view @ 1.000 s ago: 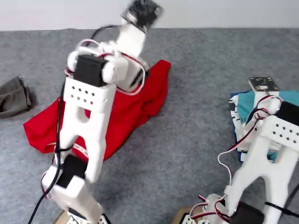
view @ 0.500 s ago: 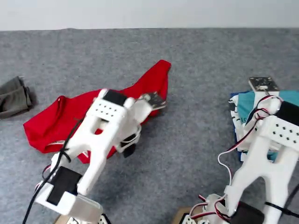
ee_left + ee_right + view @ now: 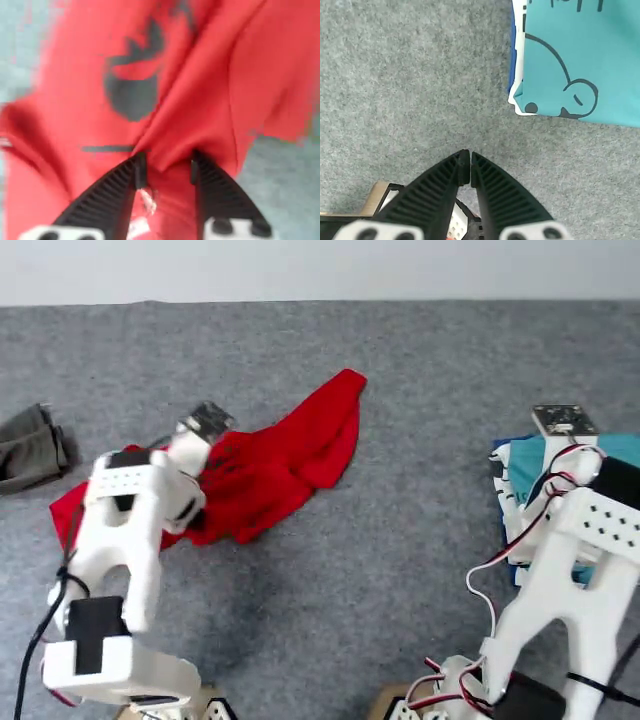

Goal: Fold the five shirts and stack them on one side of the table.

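A crumpled red shirt (image 3: 270,465) lies left of the table's centre. My left arm (image 3: 130,505) bends over its left part. In the left wrist view my left gripper (image 3: 165,167) is part open around a raised fold of the red shirt (image 3: 200,85), with cloth between the black fingers (image 3: 125,180). A bunched grey shirt (image 3: 35,445) lies at the far left edge. A folded stack with a teal shirt (image 3: 535,455) on top sits at the right. My right gripper (image 3: 468,156) is shut on nothing, hovering over bare carpet beside the teal shirt (image 3: 570,60).
The grey carpeted table (image 3: 420,540) has free room in the middle and along the back. The right arm (image 3: 580,550) stands in front of the stack. A white wall runs along the far edge.
My left arm dropped from high at the back and swung left, dragging the red shirt's near part with it. The shirt is now more bunched. The right arm has kept still.
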`<action>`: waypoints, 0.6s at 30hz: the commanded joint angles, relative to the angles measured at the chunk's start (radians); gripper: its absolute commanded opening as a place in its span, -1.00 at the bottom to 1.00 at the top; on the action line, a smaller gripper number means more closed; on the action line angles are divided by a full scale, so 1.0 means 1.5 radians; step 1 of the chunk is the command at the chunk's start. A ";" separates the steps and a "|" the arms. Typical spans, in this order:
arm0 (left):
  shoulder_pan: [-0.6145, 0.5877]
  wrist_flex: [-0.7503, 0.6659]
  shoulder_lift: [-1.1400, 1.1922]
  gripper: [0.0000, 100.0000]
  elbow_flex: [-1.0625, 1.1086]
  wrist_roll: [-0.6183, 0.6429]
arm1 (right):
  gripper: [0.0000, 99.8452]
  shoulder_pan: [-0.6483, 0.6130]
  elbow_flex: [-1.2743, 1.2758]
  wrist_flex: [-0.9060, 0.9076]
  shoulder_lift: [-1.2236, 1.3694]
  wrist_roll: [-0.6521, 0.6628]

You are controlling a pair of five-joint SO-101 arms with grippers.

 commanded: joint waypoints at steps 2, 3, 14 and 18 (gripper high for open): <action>-0.048 -0.028 0.061 -0.70 -0.131 0.014 | -0.98 -0.006 -0.005 0.025 -0.027 -0.005; -0.061 -0.025 0.079 -0.70 -0.166 0.038 | -0.98 -0.006 -0.005 0.025 -0.027 -0.005; -0.027 0.272 0.135 -0.70 -0.444 0.073 | -0.98 -0.006 -0.005 0.026 -0.028 -0.006; 0.037 0.372 0.135 -0.70 -0.478 0.073 | -0.98 -0.006 -0.005 0.026 -0.028 -0.006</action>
